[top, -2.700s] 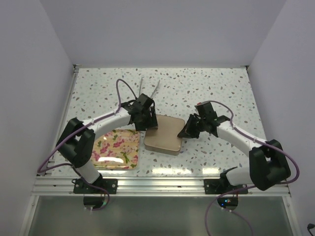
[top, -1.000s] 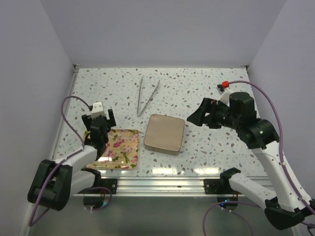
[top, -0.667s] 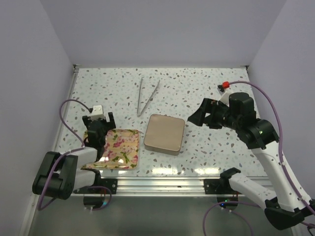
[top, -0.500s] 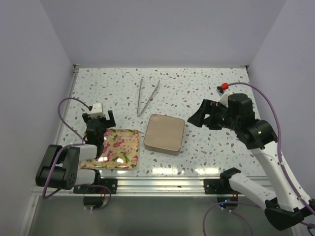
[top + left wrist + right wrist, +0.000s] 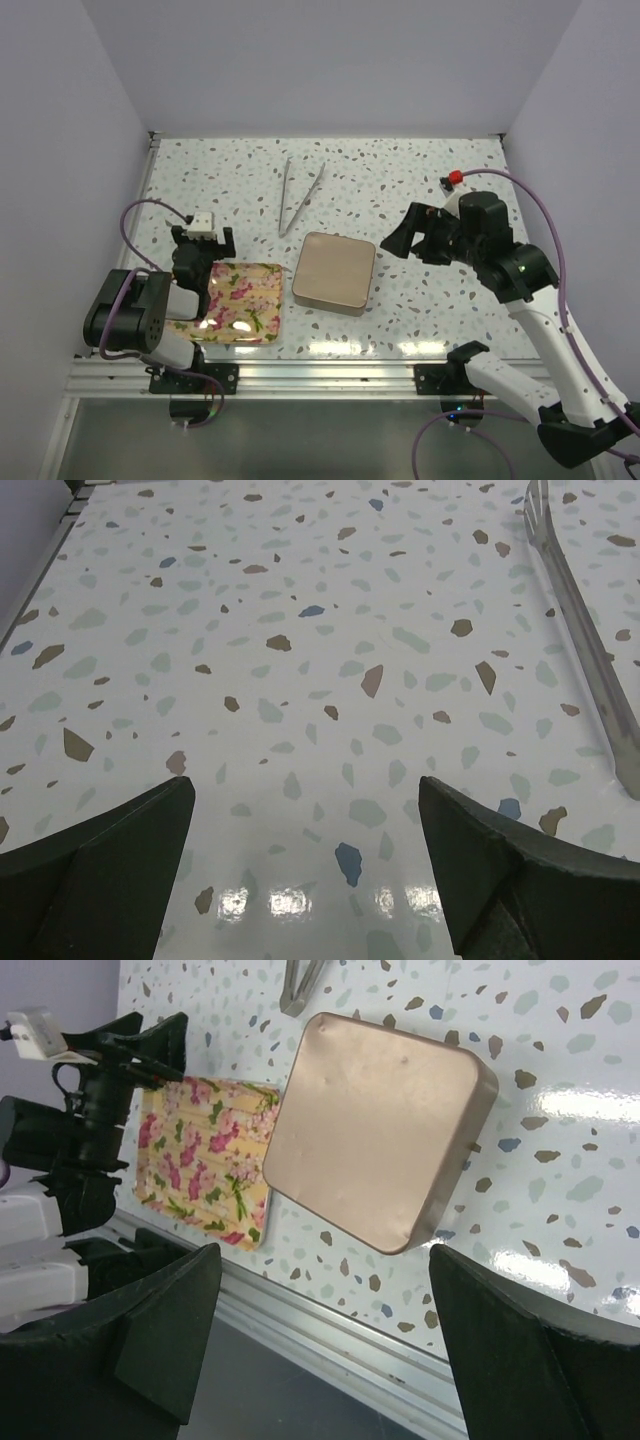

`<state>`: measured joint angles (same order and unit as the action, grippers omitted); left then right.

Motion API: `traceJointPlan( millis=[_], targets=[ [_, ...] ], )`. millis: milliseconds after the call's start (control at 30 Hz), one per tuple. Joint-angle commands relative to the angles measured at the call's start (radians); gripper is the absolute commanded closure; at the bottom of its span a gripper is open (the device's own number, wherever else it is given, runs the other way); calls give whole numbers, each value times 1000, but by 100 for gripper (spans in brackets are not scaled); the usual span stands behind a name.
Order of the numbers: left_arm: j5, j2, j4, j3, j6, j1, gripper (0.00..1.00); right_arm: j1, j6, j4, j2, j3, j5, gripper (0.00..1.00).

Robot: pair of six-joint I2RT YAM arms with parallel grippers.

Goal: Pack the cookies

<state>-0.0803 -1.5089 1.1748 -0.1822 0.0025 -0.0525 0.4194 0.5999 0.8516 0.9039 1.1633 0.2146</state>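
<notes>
The cookies show in no view. A closed square bronze tin (image 5: 335,272) (image 5: 375,1140) lies flat at the middle of the table. My left gripper (image 5: 204,238) (image 5: 305,780) is drawn back over the far end of the floral tray (image 5: 238,302), low above bare table, open and holding nothing. Raised to the right of the tin, my right gripper (image 5: 396,240) (image 5: 325,1250) looks down at it with jaws wide open and nothing in them.
Metal tongs (image 5: 298,192) (image 5: 580,630) lie behind the tin. The floral tray (image 5: 205,1155) sits left of the tin near the front rail (image 5: 320,372). White walls close in the table on three sides.
Both grippers have left the tin, where they were at first. Over a second ago the left arm folded back towards its base; the right arm has risen since the first picture and its jaws have gone from shut to wide open.
</notes>
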Motion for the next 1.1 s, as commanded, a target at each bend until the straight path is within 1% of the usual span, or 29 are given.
traceJointPlan(
  millis=[0, 33, 67, 133, 167, 233, 333, 367, 433, 500, 533, 567, 633, 667, 700, 733, 767, 833, 867, 933, 967, 1033, 1067],
  targets=[
    [37, -16, 185, 3, 36, 14, 0, -1, 0, -49, -2, -13, -55, 10],
    [34, -1, 160, -8, 34, 14, 0, 1, -15, -48, 0, -10, -73, 4],
    [36, 6, 132, -8, 31, 16, 0, -1, -28, -34, 10, 7, -110, 2],
    [36, -8, 172, -2, 34, 16, 0, -1, -57, -16, 21, 32, -165, 2],
    [31, 1, 136, -2, 33, 14, 0, -1, -66, 6, 29, 65, -234, 1],
    [17, -5, 161, 9, 36, 14, 0, -1, -104, 15, 50, 94, -305, 2],
    [22, 3, 154, 3, 31, 13, 0, 1, -192, -16, 84, 125, -383, 1],
    [22, 1, 160, 4, 31, 13, 0, 1, -193, -43, 92, 127, -455, 1],
    [24, -1, 161, 4, 31, 13, 0, -1, -206, -100, 102, 104, -541, 1],
    [24, -1, 163, 4, 31, 13, 0, -1, -270, -234, 99, 52, -622, 1],
    [24, -2, 163, 4, 30, 13, 0, -1, -395, -296, 90, 21, -633, 1],
    [24, -2, 163, 4, 31, 13, 0, -1, -461, -419, 89, -50, -635, 1],
    [24, -1, 163, 4, 31, 13, 0, -1, -593, -547, 89, -152, -671, 1],
    [24, 1, 163, 4, 31, 13, 0, -4, -627, -671, 101, -256, -688, 1],
    [24, 0, 163, 6, 31, 13, 0, -11, -649, -713, 110, -296, -689, 1],
    [24, -1, 163, 4, 31, 13, 0, -19, -670, -753, 121, -332, -654, 1],
    [24, -1, 163, 4, 31, 13, 0, -36, -661, -829, 137, -400, -640, 1],
    [24, -1, 163, 4, 31, 14, 0, -53, -611, -906, 154, -468, -635, 1],
    [24, -1, 163, 4, 30, 13, 0, -63, -608, -986, 167, -529, -650, 1],
    [24, -1, 163, 6, 30, 13, 0, -67, -608, -1064, 214, -601, -676, 1],
    [24, -1, 163, 6, 31, 13, 0, -80, -608, -1133, 234, -622, -684, 1],
    [24, 1, 163, 4, 31, 14, 0, -106, -560, -1221, 299, -661, -669, 1],
    [24, 0, 163, 4, 31, 13, 0, -146, -545, -1320, 320, -704, -643, 1]
  ],
)
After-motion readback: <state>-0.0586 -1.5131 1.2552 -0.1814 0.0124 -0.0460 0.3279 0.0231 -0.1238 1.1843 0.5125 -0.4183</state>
